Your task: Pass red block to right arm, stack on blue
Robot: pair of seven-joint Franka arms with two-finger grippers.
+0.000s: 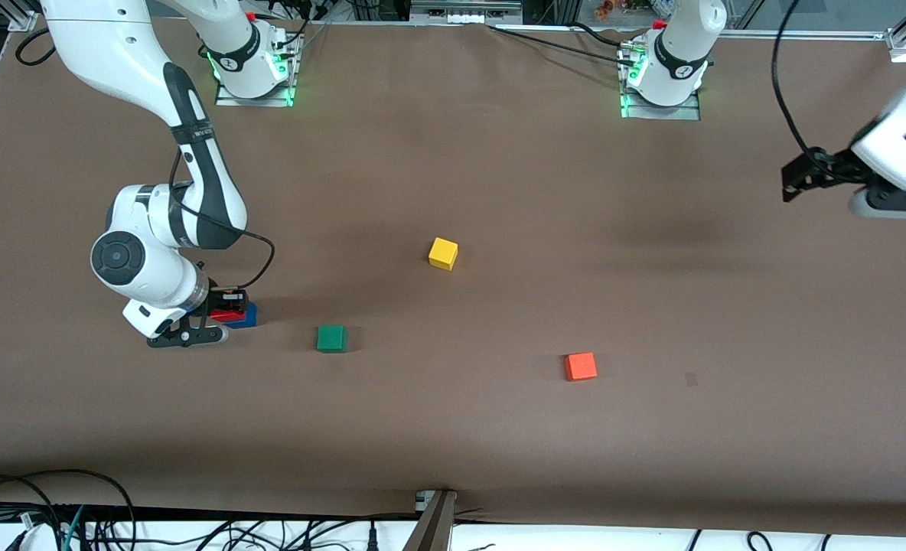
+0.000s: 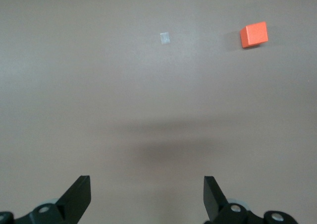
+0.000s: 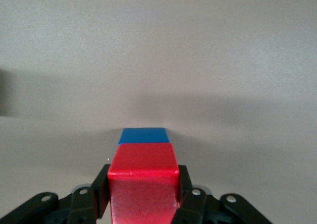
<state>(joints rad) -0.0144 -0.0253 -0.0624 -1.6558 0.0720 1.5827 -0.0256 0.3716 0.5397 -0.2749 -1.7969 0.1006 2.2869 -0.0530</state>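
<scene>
Releasing the red block (image 3: 143,182), the right tool (image 3: 142,192) sits low over the blue (image 3: 143,135) at the right arm's end of the desk (image 1: 499,191); misalignment could topple it on release. Left tool (image 2: 147,196) waits, spread wide.

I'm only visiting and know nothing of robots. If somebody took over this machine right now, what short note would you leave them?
Right gripper: fingers opening around the small red cube, low over the small deep-blue cube at the right arm's end of the brown table.
Left gripper: fingers open, holding nothing, waiting above the left arm's end of the table.
Done: the red cube is between the right gripper's fingers.
Left: set it squarely on the blue cube, if not yet seated, then finish letting go.
</scene>
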